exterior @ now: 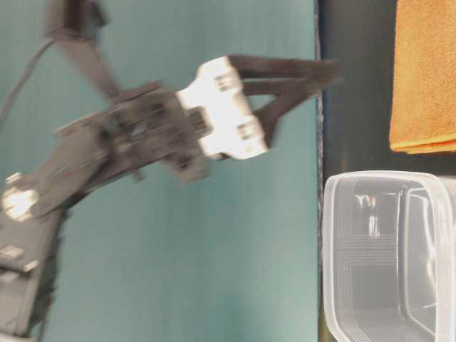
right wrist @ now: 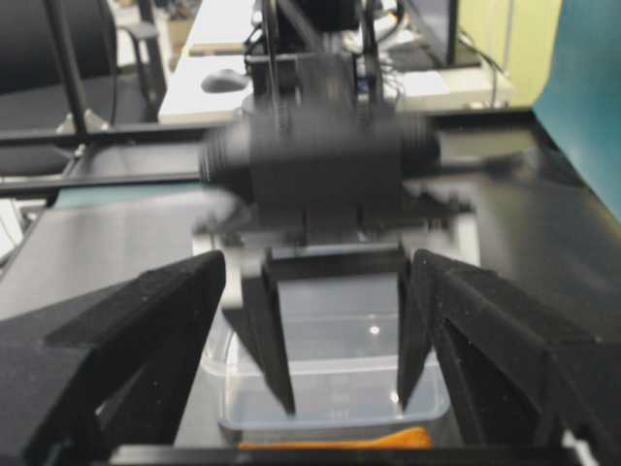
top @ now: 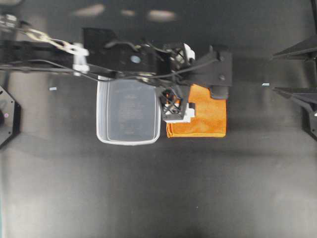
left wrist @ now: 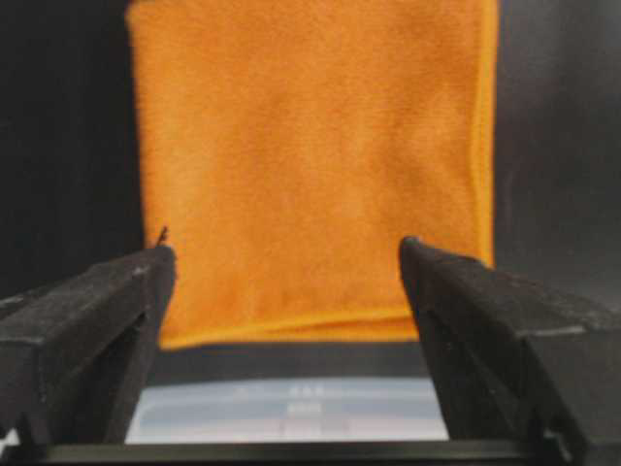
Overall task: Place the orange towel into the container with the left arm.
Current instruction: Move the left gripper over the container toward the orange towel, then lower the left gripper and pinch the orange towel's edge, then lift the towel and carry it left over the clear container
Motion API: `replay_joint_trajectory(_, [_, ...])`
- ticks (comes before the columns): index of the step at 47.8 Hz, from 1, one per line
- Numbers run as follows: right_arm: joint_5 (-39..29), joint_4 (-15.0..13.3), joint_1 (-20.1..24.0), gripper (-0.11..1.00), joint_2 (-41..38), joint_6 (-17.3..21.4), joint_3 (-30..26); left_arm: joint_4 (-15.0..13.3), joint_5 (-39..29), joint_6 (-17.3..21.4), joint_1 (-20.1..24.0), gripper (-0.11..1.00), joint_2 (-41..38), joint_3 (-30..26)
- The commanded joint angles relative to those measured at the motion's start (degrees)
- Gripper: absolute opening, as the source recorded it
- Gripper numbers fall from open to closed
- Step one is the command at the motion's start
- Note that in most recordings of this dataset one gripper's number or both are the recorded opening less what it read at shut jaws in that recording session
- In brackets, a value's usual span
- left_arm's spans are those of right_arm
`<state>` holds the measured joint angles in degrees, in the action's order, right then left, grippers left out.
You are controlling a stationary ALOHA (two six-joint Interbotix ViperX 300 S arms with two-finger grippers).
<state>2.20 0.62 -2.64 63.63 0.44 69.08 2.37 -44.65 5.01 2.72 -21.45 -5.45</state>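
Note:
The orange towel point(top: 205, 119) lies flat on the black table, just right of the empty clear container point(top: 129, 114). The left arm point(top: 133, 59) reaches across the container's far side. Its gripper point(left wrist: 285, 247) is open and empty. It hangs fingers-down above the towel's edge nearest the container, with the towel point(left wrist: 310, 146) ahead and the container rim point(left wrist: 291, 408) below. The right wrist view shows that left gripper point(right wrist: 344, 403) in front of the container point(right wrist: 330, 359), with a strip of towel point(right wrist: 340, 439) below. My right gripper point(top: 272, 74) is open and empty at the right, well clear of the towel.
The table-level view shows the towel point(exterior: 424, 71), the container point(exterior: 370, 242) and a teal backdrop. Small white tape marks point(top: 53, 89) point(top: 265, 84) lie on the table. An arm base point(top: 7, 116) sits at the left edge. Desks stand beyond the table.

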Motion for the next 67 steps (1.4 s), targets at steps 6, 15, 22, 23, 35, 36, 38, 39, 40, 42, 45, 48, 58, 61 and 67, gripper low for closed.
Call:
replay_joint_trajectory(6, [-3.3,0.2,-0.1,0.76,3.3,0.1,-0.6,0.3,4.2,0.0,-0.3,0.89,-5.4,-0.9])
replay_joint_trajectory(15, [-10.0,0.2,-0.1,0.76,6.2,0.1,-0.8,0.2,6.7,0.0,-1.1,0.89,-9.5,-1.2])
replay_joint_trajectory(22, [-12.4,0.2,-0.1,0.76,7.4,0.4,-1.1,0.2,7.0,0.0,-1.3,0.89,-11.8,-1.3])
replay_joint_trajectory(23, [-12.5,0.2,-0.1,0.76,7.5,0.4,-1.1,0.2,7.0,0.0,-1.4,0.89,-12.0,-1.3])
replay_joint_trajectory(35, [-12.8,0.2,-0.1,0.76,7.6,1.8,-1.1,0.2,7.8,0.1,-1.1,0.85,-12.3,-1.1])
replay_joint_trajectory(36, [-12.8,0.2,-0.1,0.76,7.6,1.8,-1.0,0.3,7.8,0.1,-1.1,0.84,-12.3,-1.2])
replay_joint_trajectory(38, [-12.8,0.2,-0.1,0.76,7.6,1.8,-1.1,0.2,7.9,0.2,-1.2,0.78,-12.2,-1.2])
replay_joint_trajectory(39, [-12.8,0.2,-0.1,0.76,7.5,1.8,-1.1,0.3,7.8,0.2,-1.3,0.74,-12.2,-1.2])
replay_joint_trajectory(40, [-12.8,0.2,-0.1,0.76,7.5,1.8,-1.1,0.2,7.8,0.2,-1.4,0.7,-12.2,-1.2])
replay_joint_trajectory(42, [-12.8,0.2,-0.1,0.76,7.6,1.8,-1.1,0.2,7.9,0.2,-1.8,0.58,-12.1,-1.3])
replay_joint_trajectory(45, [-12.8,0.2,-0.1,0.76,7.5,1.8,-1.1,0.2,7.9,0.3,-1.9,0.41,-11.8,-1.3])
replay_joint_trajectory(48, [-12.8,0.2,-0.1,0.76,7.5,1.8,-1.1,0.2,7.7,0.3,-2.2,0.24,-11.0,-1.4])
replay_joint_trajectory(58, [-12.7,0.2,-0.1,0.75,7.5,1.8,-1.0,0.2,6.4,0.3,-2.0,0.06,-4.7,-2.8])
replay_joint_trajectory(61, [-12.6,0.2,-0.1,0.75,7.5,1.8,-1.1,0.2,5.2,0.3,-2.1,0.06,-1.9,-3.0])
replay_joint_trajectory(67, [-12.5,0.2,-0.1,0.75,7.6,1.8,-1.1,0.2,1.4,0.1,-2.3,0.06,5.1,-2.8])
